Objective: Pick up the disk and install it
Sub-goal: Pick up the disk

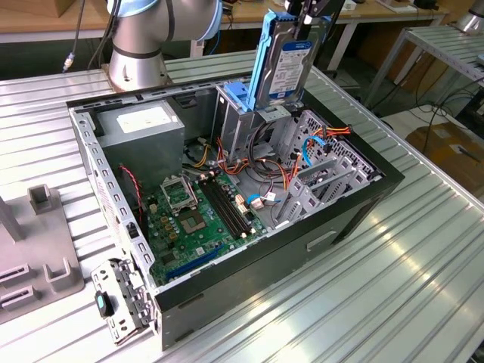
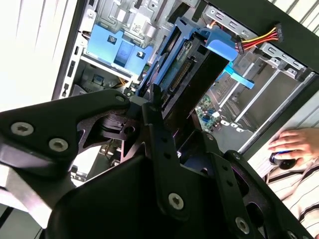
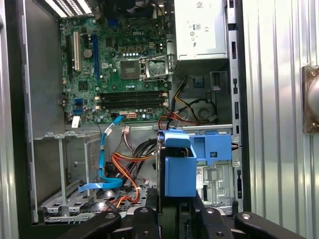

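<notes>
1. Exterior view: gripping the disk upright by its top end with the claw, clamped tight on it, just above the tall grey cage inside the open computer case lying on the ribbed surface.
2. Second wrist view: looking past the black fingers along the disk, edge-on over the case; catching a person's hand outside the case wall.
3. First wrist view: hanging the disk just beside the cage's blue latch, with motherboard and grey power box beyond.
</notes>
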You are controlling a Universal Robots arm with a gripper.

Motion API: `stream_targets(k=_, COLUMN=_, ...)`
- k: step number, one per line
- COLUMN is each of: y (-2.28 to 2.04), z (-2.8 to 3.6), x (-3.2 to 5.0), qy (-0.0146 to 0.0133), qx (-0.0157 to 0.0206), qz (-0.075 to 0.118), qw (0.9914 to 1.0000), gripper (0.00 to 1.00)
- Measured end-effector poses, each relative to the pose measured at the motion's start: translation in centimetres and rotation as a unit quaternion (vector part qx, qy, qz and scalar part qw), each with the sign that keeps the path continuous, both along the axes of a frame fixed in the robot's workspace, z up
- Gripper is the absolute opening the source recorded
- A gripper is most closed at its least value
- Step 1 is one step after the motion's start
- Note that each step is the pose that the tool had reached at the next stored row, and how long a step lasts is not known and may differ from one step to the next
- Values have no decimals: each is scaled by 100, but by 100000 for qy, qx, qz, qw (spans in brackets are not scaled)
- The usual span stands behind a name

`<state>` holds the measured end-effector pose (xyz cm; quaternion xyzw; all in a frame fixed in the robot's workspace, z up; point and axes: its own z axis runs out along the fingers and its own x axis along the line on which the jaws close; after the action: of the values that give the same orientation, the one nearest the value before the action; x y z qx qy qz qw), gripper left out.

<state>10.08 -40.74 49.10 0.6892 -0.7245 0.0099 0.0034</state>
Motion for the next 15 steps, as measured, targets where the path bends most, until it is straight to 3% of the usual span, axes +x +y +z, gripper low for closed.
stream_targets(k=7, y=-62, z=0, x=0, qy=1, qx=-287, qz=4, qw=100000, gripper=35)
stream_targets(k=15, y=-103, z=-1, x=0, qy=-2, qx=-633, qz=2, qw=99998, gripper=35)
